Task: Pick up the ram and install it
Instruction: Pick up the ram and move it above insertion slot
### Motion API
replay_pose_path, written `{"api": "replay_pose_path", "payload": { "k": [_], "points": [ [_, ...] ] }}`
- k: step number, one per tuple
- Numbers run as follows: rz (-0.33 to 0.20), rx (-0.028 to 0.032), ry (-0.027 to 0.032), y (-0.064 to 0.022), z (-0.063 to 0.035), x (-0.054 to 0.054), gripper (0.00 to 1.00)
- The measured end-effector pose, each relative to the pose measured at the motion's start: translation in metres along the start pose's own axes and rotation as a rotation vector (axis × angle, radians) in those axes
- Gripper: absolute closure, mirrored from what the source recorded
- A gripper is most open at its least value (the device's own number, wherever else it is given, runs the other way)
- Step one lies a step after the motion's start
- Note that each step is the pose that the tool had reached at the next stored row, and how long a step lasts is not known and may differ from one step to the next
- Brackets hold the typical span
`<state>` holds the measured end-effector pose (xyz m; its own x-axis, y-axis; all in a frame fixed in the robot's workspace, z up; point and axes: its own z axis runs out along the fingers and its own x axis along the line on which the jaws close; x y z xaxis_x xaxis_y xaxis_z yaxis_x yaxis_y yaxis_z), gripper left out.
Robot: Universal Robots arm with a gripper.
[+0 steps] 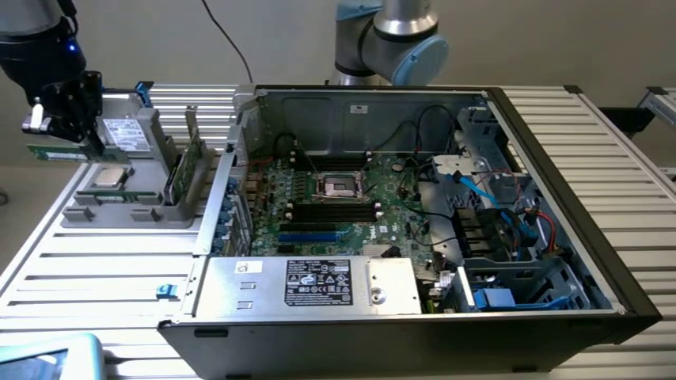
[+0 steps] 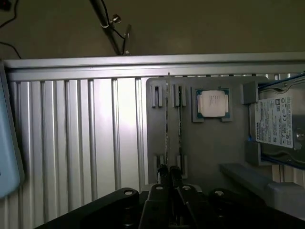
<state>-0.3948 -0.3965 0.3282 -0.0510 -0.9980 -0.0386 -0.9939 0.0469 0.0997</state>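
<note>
1. Green ram sits crosswise in the black gripper at the exterior view's far left, and the jaws are clamped on it.
2. In the same view the ram hangs above the left end of a grey tray, which rests on a slatted metal table.
3. The tray carries a silver CPU, a drive and an upright green card.
4. To the exterior view's right of the tray stands an open case. Its motherboard is bare, and the black slots are well apart from the ram.
5. In the wrist view the gripper is closed on the ram. The ram is seen edge-on as a thin line running away from the fingers.
6. Below it lies the tray, with a second thin edge just beside the ram's line. I cannot tell what that edge is.
7. The CPU sits in its recess near the ram's far end. The drive lies beyond the CPU, and the table spreads out on the other side.
</note>
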Motion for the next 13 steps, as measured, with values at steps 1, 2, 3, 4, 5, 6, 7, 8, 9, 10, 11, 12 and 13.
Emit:
{"api": "replay_pose_path", "payload": {
  "k": [1, 2, 3, 4, 5, 6, 7, 8, 9, 10, 11, 12, 13],
  "points": [
    [0.000, -0.0013, -0.0001, -0.0020, -0.0048, 0.000, 0.87],
    [-0.001, -0.0020, 0.0000, -0.0027, -0.0093, 0.000, 0.87],
    [-0.001, -0.0021, 0.0000, -0.0026, -0.0138, 0.000, 0.87],
    [-0.001, -0.0021, -0.0001, -0.0022, -0.0183, -0.001, 0.87],
    [-0.001, -0.0023, 0.0000, -0.0018, -0.0228, -0.001, 0.87],
    [-0.001, -0.0022, 0.0000, -0.0014, -0.0272, -0.001, 0.87],
    [-0.002, -0.0024, 0.0001, -0.0010, -0.0320, -0.001, 0.87],
    [-0.002, -0.0023, 0.0002, -0.0007, -0.0360, -0.001, 0.87],
    [-0.003, -0.0023, 0.0002, -0.0005, -0.0384, -0.001, 0.87],
    [-0.003, -0.0023, 0.0002, -0.0007, -0.0394, -0.001, 0.87],
    [-0.003, -0.0022, 0.0001, -0.0008, -0.0394, -0.001, 0.87],
    [-0.003, -0.0023, 0.0002, -0.0008, -0.0394, -0.001, 0.87],
    [-0.003, -0.0022, 0.0002, -0.0008, -0.0394, -0.001, 0.87]
  ]
}}
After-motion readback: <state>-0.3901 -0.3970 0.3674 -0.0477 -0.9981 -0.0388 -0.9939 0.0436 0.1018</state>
